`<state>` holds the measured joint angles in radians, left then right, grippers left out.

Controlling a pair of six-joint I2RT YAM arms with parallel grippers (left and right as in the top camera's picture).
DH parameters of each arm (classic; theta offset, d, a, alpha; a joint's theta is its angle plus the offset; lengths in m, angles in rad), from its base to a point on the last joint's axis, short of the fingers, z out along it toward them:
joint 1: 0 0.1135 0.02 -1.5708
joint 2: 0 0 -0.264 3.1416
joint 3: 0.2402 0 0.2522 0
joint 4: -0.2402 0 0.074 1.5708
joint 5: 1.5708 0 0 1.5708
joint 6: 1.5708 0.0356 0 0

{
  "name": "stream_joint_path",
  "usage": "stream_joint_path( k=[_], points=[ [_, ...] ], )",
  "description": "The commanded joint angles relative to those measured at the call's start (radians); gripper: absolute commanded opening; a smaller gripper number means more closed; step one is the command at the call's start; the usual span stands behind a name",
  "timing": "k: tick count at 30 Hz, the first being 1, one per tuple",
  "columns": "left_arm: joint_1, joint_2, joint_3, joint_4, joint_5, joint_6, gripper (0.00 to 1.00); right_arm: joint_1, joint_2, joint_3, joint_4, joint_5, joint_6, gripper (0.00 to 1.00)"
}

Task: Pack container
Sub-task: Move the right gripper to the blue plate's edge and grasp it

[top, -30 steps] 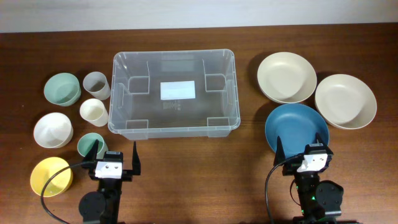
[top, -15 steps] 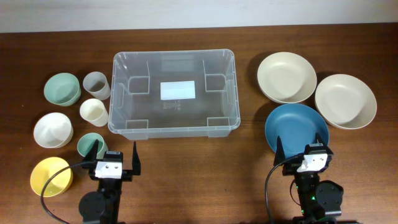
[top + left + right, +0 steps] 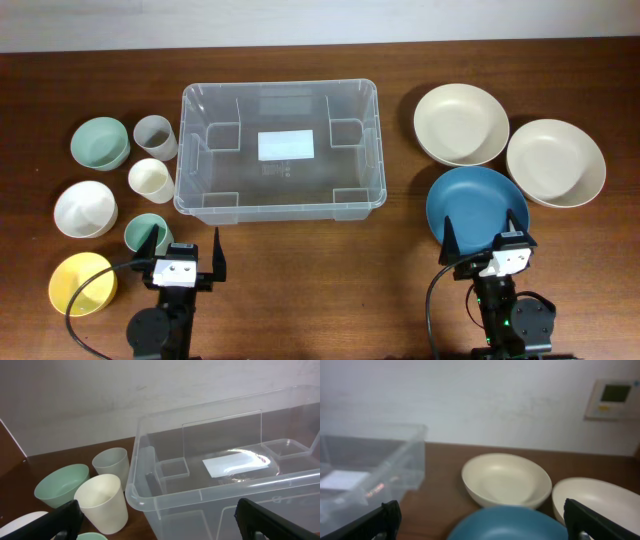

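Observation:
The clear container stands empty at the table's middle, with a white label on its base. My left gripper waits open near the front edge, just short of the container's front left corner. In the left wrist view the container's rim fills the right half between the open fingers. My right gripper is open too, hovering at the near edge of the blue bowl. That blue bowl lies low between the fingers in the right wrist view. Neither gripper holds anything.
Left of the container stand a green bowl, grey cup, cream cup, white bowl, small green cup and yellow bowl. Two cream bowls sit at the right.
My right wrist has shifted slightly upward. The left arm and all the dishes stay where they were.

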<state>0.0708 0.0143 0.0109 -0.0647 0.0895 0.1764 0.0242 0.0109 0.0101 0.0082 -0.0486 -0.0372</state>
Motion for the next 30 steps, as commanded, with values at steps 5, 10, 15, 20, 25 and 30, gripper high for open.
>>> stream_joint_path(
  k=[5, 10, 15, 20, 25, 30],
  points=[
    [0.006, -0.009, -0.002, -0.008, -0.007, 0.012, 1.0, 0.008, -0.008, 0.008, 0.019, -0.047, 0.031, 0.99],
    [0.006, -0.009, -0.002, -0.008, -0.007, 0.012, 1.0, 0.008, -0.003, 0.06, 0.028, 0.083, 0.03, 0.99],
    [0.006, -0.009, -0.002, -0.008, -0.007, 0.012, 1.0, 0.008, 0.09, 0.238, -0.088, 0.088, 0.027, 0.99],
    [0.006, -0.009, -0.002, -0.008, -0.007, 0.012, 1.0, 0.007, 0.344, 0.481, -0.249, 0.11, 0.008, 0.99],
    [0.006, -0.009, -0.002, -0.008, -0.007, 0.012, 1.0, 0.008, 0.798, 0.819, -0.588, 0.01, 0.009, 0.99],
    [0.006, -0.009, -0.002, -0.008, -0.007, 0.012, 1.0, 0.006, 1.053, 0.942, -0.61, 0.039, 0.023, 0.99]
  ],
)
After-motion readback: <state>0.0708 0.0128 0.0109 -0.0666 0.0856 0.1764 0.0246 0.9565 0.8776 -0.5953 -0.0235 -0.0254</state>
